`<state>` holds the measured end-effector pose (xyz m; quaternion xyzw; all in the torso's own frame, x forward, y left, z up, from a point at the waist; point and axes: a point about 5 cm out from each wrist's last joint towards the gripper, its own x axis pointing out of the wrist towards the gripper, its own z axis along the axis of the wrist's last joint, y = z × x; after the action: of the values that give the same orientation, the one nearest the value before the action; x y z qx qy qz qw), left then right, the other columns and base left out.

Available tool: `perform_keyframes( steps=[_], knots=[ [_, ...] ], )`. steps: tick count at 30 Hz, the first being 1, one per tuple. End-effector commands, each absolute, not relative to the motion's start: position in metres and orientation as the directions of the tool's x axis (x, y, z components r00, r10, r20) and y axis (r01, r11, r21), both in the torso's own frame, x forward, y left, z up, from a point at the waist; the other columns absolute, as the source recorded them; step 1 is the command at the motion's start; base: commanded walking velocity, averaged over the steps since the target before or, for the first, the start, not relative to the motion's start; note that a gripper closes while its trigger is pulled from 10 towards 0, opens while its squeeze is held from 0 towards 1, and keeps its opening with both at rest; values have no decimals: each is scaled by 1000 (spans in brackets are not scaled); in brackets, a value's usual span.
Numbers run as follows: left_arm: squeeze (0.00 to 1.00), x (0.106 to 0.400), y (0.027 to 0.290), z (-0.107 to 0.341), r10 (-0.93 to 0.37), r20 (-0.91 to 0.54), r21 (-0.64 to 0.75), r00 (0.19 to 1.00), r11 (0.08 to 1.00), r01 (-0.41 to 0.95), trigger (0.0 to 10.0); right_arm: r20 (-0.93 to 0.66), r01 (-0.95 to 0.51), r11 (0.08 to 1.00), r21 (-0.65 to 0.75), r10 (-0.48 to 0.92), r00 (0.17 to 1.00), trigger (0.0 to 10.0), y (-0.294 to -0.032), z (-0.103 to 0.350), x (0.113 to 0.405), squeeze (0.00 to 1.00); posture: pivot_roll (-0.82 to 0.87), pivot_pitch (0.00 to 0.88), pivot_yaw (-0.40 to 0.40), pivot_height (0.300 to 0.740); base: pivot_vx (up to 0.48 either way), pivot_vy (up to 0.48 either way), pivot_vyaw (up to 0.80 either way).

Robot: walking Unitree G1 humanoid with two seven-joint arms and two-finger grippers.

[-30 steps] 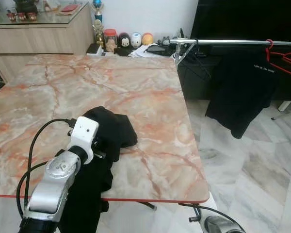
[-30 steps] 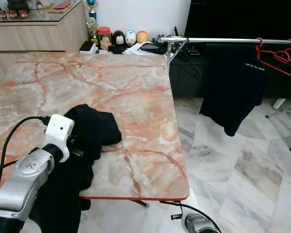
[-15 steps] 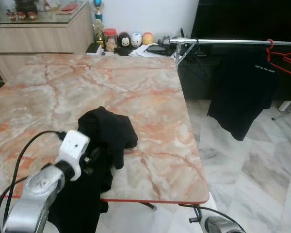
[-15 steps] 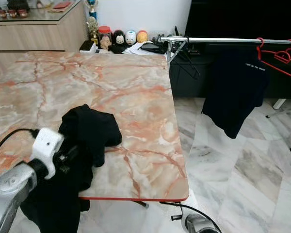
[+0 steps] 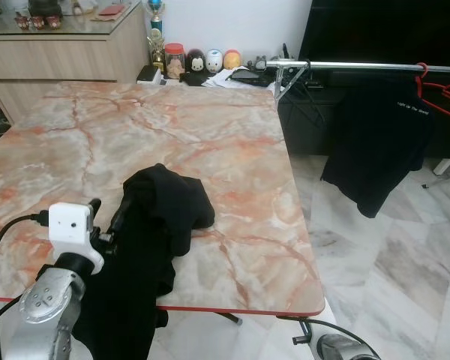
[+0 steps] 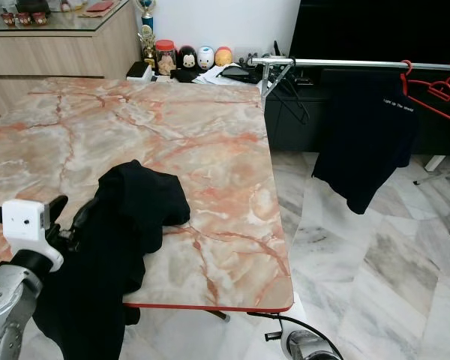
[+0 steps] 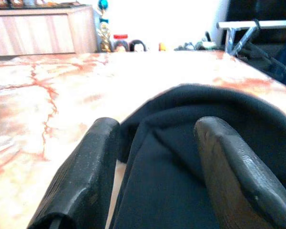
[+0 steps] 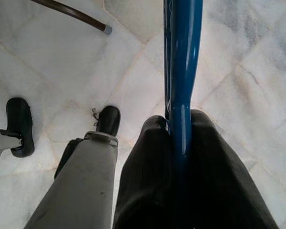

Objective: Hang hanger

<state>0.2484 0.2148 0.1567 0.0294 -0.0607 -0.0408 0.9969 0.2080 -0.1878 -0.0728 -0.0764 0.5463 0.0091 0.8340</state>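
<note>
**Two grippers, one on cloth, one on a hanger**

One black garment [image 5: 161,217] lies heaped at the near edge of the marble table [image 5: 172,127], part of it spilling over the edge. My left gripper [image 7: 155,157] has its two black fingers [image 7: 86,171] spread apart, with the dark cloth lying between and just past the tips; they are not clenched on it. My right gripper [image 8: 181,143] hangs low over the tiled floor [image 8: 52,62], fingers closed on a blue hanger [image 8: 182,71] that runs straight out beyond the fingertips. Well apart from both, a metal rail [image 5: 360,66] carries a hung black shirt [image 5: 375,142] and red hangers [image 5: 442,90].
</note>
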Motion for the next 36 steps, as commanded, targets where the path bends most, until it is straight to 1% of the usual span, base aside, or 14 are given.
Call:
perform_keyframes(
  steps=[1, 9, 12, 36],
  knots=[
    [0, 250, 210, 170, -89, 185, 70, 979, 995, 77, 10000, -910, -105, 986, -128, -75, 409, 10000, -191, -71, 210, 0, 62, 0, -77, 740, 0, 0, 0],
    [0, 250, 210, 170, -90, 188, 71, 978, 994, 77, 10000, -910, -105, 986, -129, -75, 409, 10000, -191, -71, 210, 0, 62, 0, -77, 740, 0, 0, 0],
    [0, 254, 196, 173, -142, 196, 98, 970, 987, 124, 10000, -908, -107, 985, -132, -76, 411, 10000, -192, -71, 210, 0, 63, 0, -82, 740, 0, -321, 0],
    [0, 263, 190, 178, -173, 219, 107, 960, 983, 152, 10000, -909, -105, 986, -129, -75, 410, 10000, -189, -72, 209, 0, 58, 0, -66, 740, 0, -396, 0]
  ],
)
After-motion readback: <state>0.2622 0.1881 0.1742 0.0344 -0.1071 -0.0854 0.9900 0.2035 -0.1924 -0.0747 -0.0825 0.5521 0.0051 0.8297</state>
